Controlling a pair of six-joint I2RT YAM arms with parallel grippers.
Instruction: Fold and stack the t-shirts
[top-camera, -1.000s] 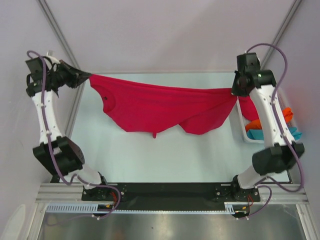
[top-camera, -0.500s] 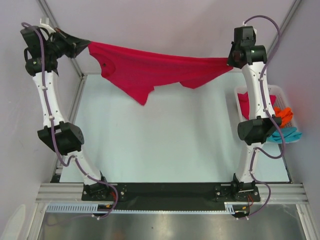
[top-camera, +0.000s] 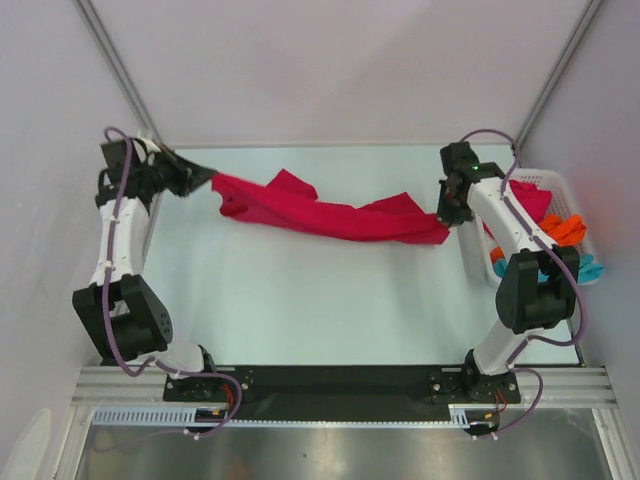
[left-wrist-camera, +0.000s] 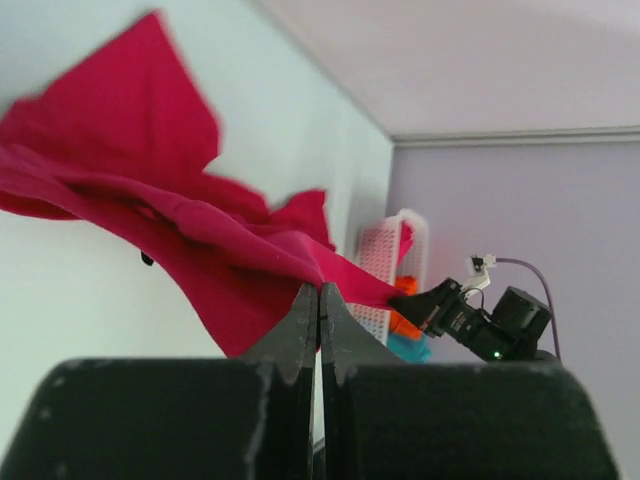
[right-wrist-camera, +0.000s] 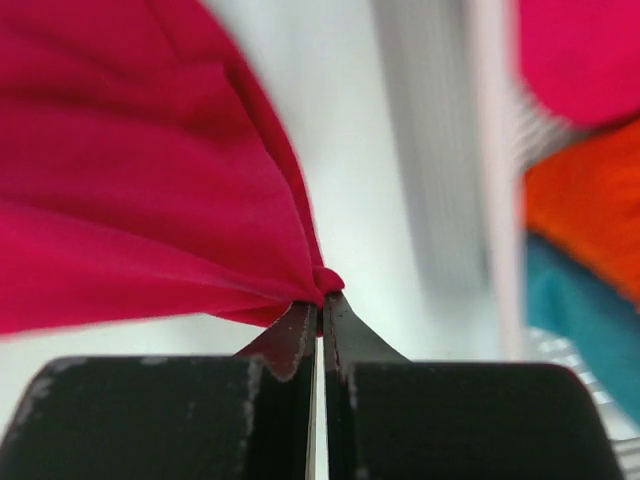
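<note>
Above the worktop (top-camera: 320, 300), in the top view, you have the red shirt (top-camera: 330, 212) strung between both arms in a bunched, crumpled band, low over the surface. The left fingers (top-camera: 210, 178) pinch one end and the right fingers (top-camera: 445, 216) pinch the other. An orange shirt (top-camera: 562, 228) and a teal shirt (top-camera: 590, 268) wait in the basket (top-camera: 540, 178) at the right, with more red cloth beside them.

In the left wrist view, your fingers are pressed together on an edge of the red cloth.

In the right wrist view, they are likewise clamped on a gathered corner.

You look early in the job. Nothing is folded or stacked yet, and this shirt wants spreading flat before the rest follow.
</note>
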